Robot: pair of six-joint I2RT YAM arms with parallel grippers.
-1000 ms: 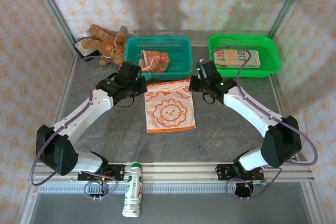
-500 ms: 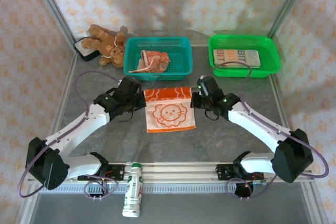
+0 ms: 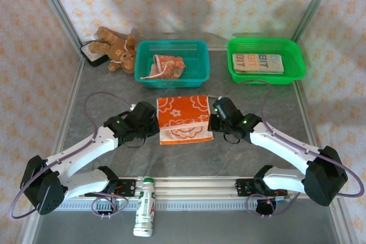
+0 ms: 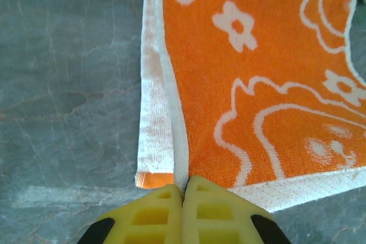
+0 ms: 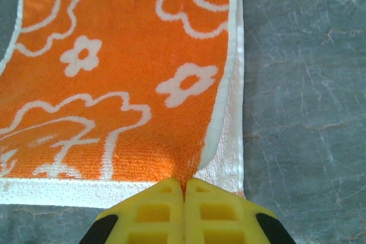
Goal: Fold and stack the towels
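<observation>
An orange towel [image 3: 183, 116] with white flower prints lies on the grey table [image 3: 257, 107] between both arms, its upper layer folded toward me over the lower one. My left gripper [image 3: 157, 126] is shut on the top layer's left corner; up close its yellow tips [image 4: 184, 184] pinch the towel [image 4: 257, 78] at its white hem. My right gripper [image 3: 212, 122] is shut on the right corner, tips [image 5: 185, 184] pinching the towel [image 5: 114, 72]. A crumpled orange towel [image 3: 164, 66] lies in the teal basket [image 3: 200, 61]. Folded cream towels [image 3: 257, 63] with lettering lie in the green basket [image 3: 294, 61].
A brown teddy bear [image 3: 116, 47] lies at the back left beside the teal basket. A white bottle [image 3: 145, 214] with a green cap lies on the rail at the near edge. Patterned walls close the left, right and back sides.
Both grippers have drawn the towel's far edge toward the near edge, folding it over. The lion print is now partly covered, and both arms have come nearer to their bases.
</observation>
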